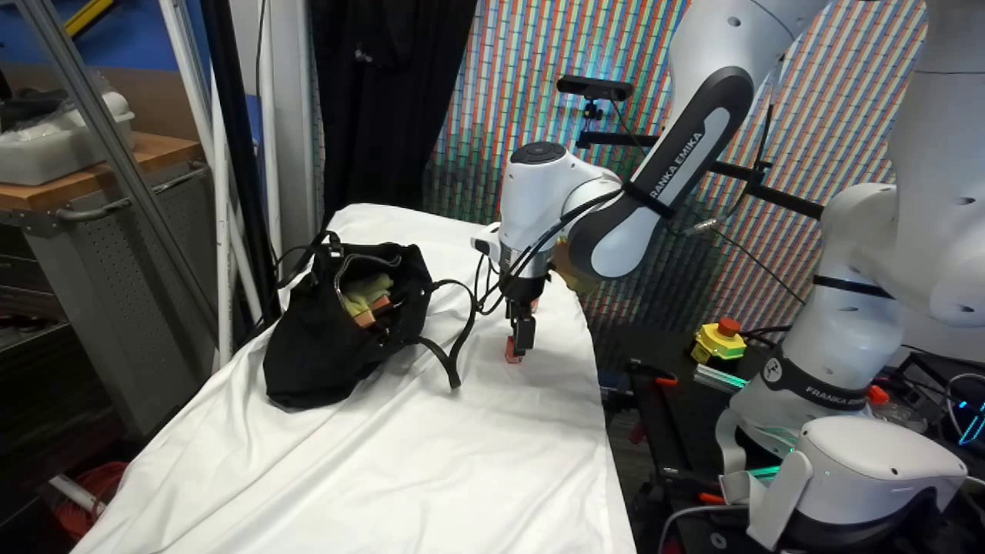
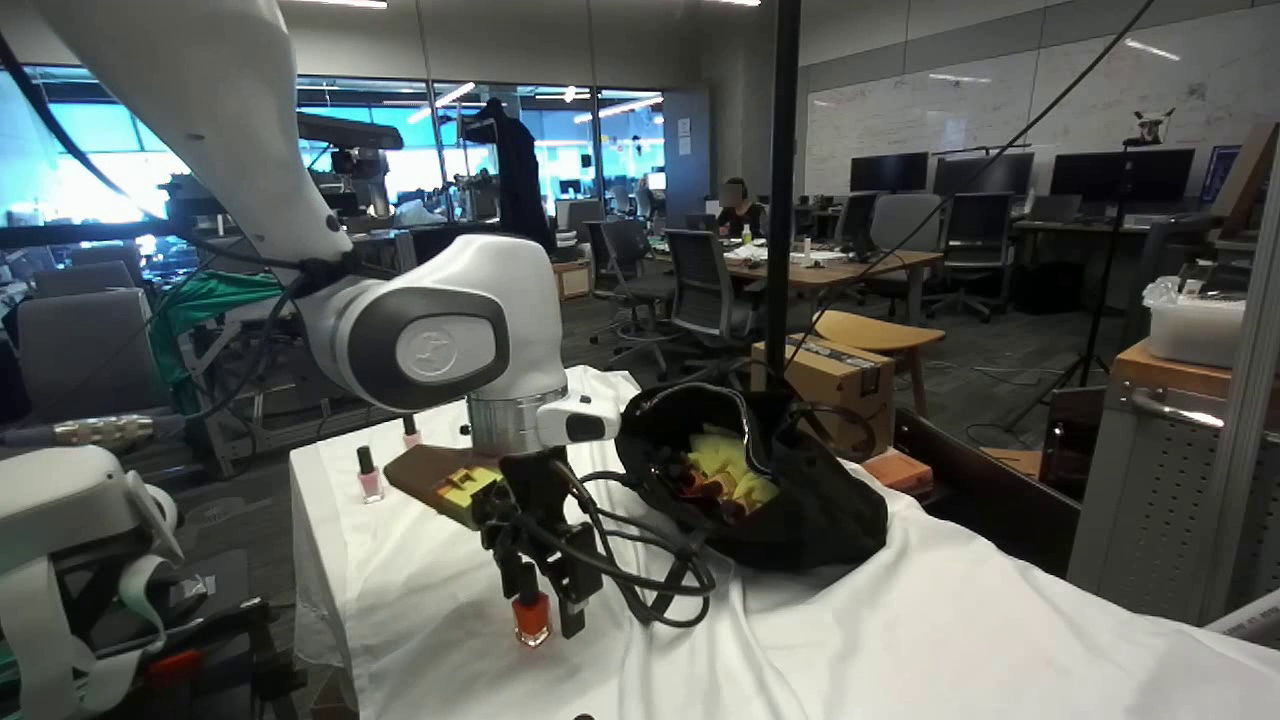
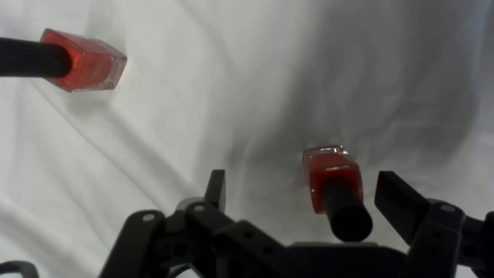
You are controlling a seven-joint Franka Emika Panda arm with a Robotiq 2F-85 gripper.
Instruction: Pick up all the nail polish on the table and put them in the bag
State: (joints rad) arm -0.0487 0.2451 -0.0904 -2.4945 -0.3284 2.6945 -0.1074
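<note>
A red nail polish bottle (image 3: 335,184), squarish clear glass under a cylindrical black cap, stands upright on the white-clothed surface (image 2: 430,610) between the fingers (image 3: 399,206), which are spread apart and seemingly clear of it.

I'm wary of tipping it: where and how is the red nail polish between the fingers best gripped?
Probably by the black cap, from straight above: the red nail polish stands upright, its slim cap on top, between the open fingers. In the wrist view it sits nearer one finger, so centring first may help.
</note>
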